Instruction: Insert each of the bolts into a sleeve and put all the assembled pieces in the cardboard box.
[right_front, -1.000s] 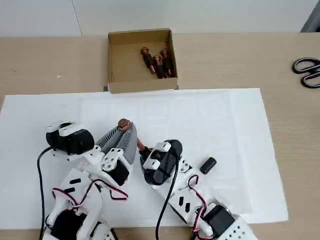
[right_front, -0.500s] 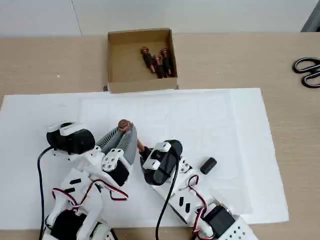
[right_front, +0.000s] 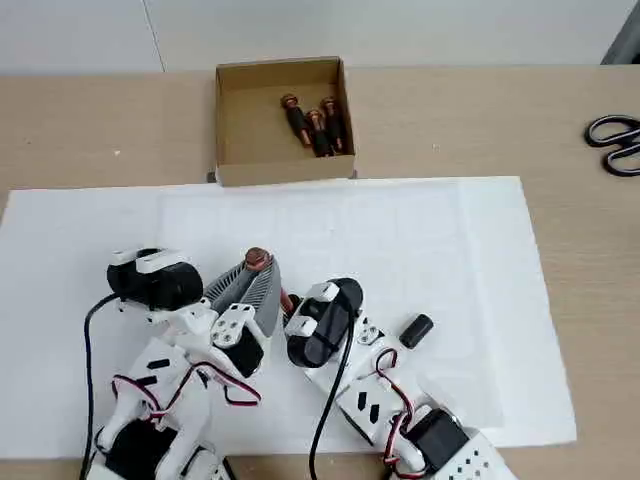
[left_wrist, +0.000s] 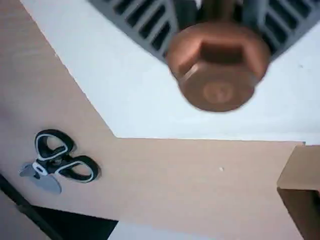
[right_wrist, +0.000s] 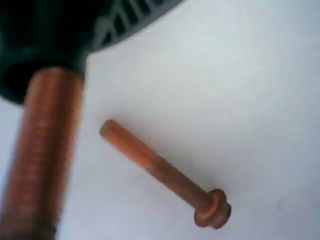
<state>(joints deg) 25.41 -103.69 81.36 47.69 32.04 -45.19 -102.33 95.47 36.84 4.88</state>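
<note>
Evidently the left claw is pinching a copper bolt just under its hexagonal head, its grey fingers pressing in from either side. The bolt's long axis is running from that head at the claw's tip back and sideways toward the right claw, whose setting I cannot tell. The threaded shank is showing close in front of the right wrist camera. The black sleeve is lying on the white paper beyond the right arm, well apart from the left claw. The right arm is therefore sitting nearer to it and is probably the one to fetch it. A second bolt is lying flat on the paper near the shank, unsleeved. Three assembled pieces are lying in the cardboard box, well ahead of both claws.
</note>
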